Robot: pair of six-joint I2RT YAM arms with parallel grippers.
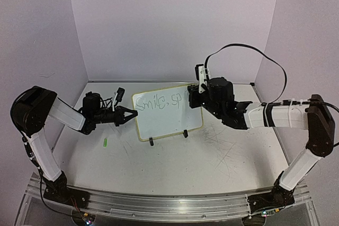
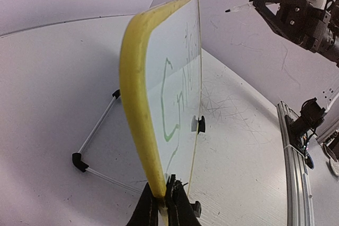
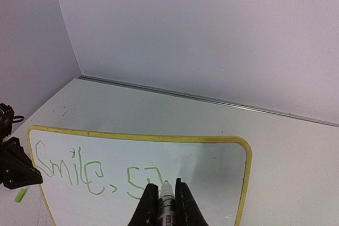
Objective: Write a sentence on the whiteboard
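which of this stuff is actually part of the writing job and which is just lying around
In the job: small yellow-framed white whiteboard; light green handwritten sentence; white marker in right pincer; left pincer clamping board edge.
Lying about: small green piece on scratched white table.

This is a robotics lab test cell: two white-and-black arms, the left arm (image 1: 66,112) and the right arm (image 1: 280,116), stand bolted to an aluminium rail (image 1: 159,204) along the near edge of a white table (image 1: 222,157) whose top is covered in grey scratches. Plain pale walls (image 1: 175,19) close the table in on three sides like a booth, and a black cable (image 1: 238,45) loops loose above the right arm. A small whiteboard (image 1: 169,120) stands on the table between the arms as the work piece.
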